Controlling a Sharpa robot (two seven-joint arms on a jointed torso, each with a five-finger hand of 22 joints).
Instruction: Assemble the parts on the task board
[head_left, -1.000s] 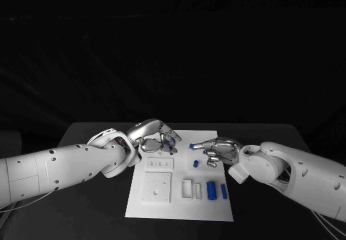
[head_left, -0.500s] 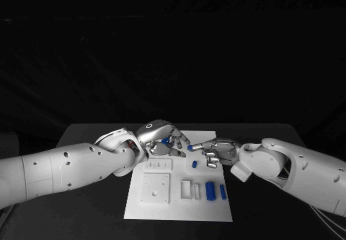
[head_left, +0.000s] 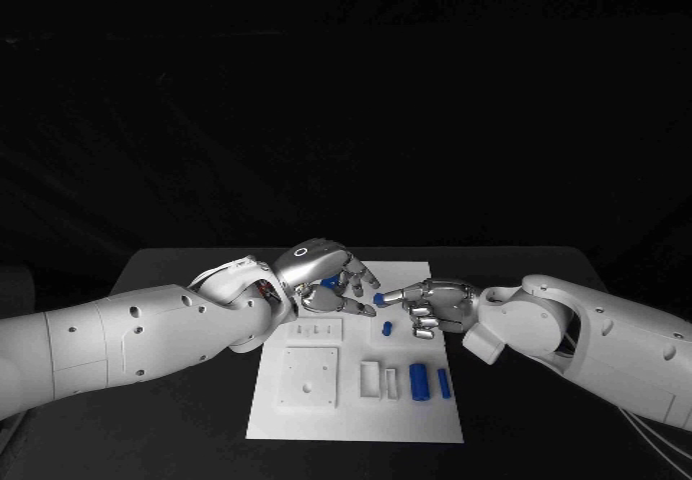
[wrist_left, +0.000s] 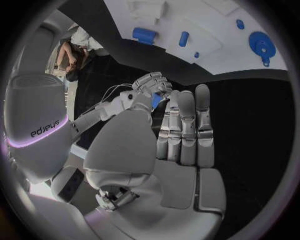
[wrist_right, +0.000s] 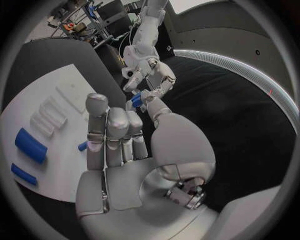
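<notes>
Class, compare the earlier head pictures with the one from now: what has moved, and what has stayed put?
The left hand and right hand have drawn closer together above the task board, the right hand still pinching a small blue part. The blue pieces lying on the board stayed where they were.

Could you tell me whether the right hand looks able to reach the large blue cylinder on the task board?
Probably not at once: the right hand pinches a small blue part, though the large blue cylinder lies uncovered nearby.
</notes>
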